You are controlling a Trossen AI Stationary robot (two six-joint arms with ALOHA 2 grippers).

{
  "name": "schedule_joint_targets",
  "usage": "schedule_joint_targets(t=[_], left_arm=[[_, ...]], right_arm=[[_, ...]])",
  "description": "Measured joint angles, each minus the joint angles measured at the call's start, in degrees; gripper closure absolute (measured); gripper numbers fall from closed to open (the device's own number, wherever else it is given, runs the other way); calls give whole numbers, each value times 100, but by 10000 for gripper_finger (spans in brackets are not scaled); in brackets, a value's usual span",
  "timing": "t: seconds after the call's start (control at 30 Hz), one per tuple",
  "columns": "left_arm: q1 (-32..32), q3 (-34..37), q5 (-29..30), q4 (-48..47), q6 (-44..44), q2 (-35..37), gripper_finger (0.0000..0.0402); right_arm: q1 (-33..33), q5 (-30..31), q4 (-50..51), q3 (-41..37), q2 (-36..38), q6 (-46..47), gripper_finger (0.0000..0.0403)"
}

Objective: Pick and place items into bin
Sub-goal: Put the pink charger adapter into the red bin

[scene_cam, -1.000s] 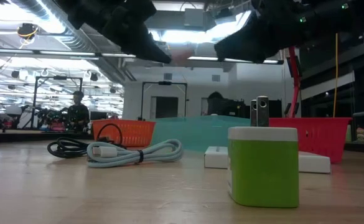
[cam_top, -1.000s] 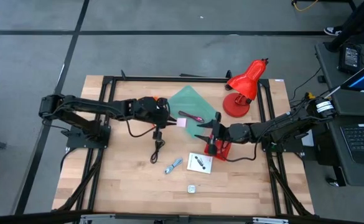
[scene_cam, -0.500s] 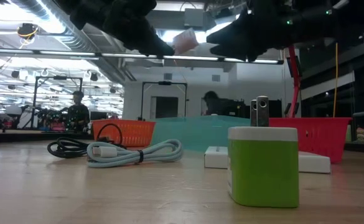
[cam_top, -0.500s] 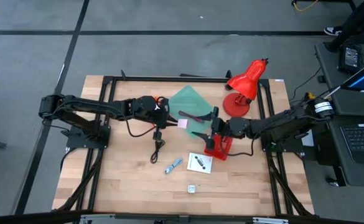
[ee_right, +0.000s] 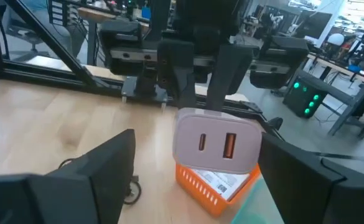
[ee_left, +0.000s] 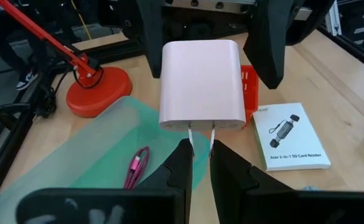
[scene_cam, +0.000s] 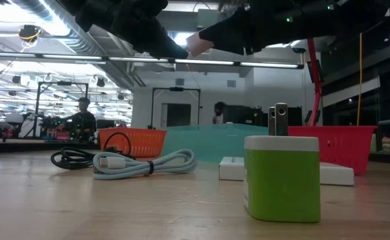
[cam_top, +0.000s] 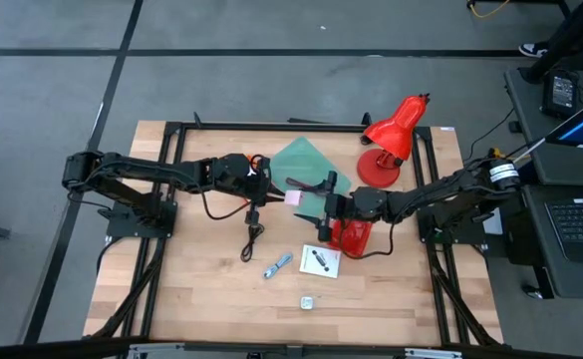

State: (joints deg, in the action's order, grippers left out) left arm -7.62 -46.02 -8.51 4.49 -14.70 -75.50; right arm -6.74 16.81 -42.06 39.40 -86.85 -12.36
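A pale pink cube-shaped charger [ee_left: 200,81] hangs in the air over the table's middle, with my left gripper [ee_left: 197,155] shut on it. My right gripper [cam_top: 316,209] is open and faces it from the table's right. Its two fingers [ee_right: 107,168] stand on either side of the charger [ee_right: 216,143] with gaps showing. A maroon cable [ee_left: 137,168] lies on the teal bin [cam_top: 306,160]. On the wood lie a black coiled cable [cam_top: 250,237], a blue-white cable [cam_top: 277,265], a white card packet [cam_top: 320,261] and a small pale square [cam_top: 308,301]. My left gripper pinches the charger's two metal prongs [ee_left: 200,132] between its fingertips. The fingers come from the table's left, slanting a little down. The charger's body sticks out beyond the fingertips, lifted clear of the table and the bin.
A red desk lamp [cam_top: 391,140] stands at the far right. A red basket [cam_top: 351,236] sits under my right arm, and a small orange basket [cam_top: 258,163] by my left gripper. A green charger [scene_cam: 281,177] stands close to the low camera.
My right gripper has moved toward the table's left, up to the pink charger. It has opened wider and rolled a little, so its fingers now flank the charger. The left gripper and the charger have kept still.
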Motion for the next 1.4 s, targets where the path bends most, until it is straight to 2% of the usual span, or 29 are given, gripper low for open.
schedule_joint_targets(t=[0.7, 0.9, 1.13, 1.33, 1.4], left_arm=[[7, 0, -15, 204, -1, -2, 366], [7, 0, -17, 302, -88, -2, 364], [7, 0, -17, 317, -106, -2, 363], [7, 0, -7, 305, -107, -2, 364], [7, 0, -7, 301, -107, -2, 361]], right_arm=[[120, 1, -341, 0, 0, 229, 98], [240, -270, -322, 0, 0, 441, 132], [249, -295, -323, 0, 0, 314, 179], [249, -296, -347, 0, 0, 298, 237], [249, -296, -347, 0, 0, 300, 238]])
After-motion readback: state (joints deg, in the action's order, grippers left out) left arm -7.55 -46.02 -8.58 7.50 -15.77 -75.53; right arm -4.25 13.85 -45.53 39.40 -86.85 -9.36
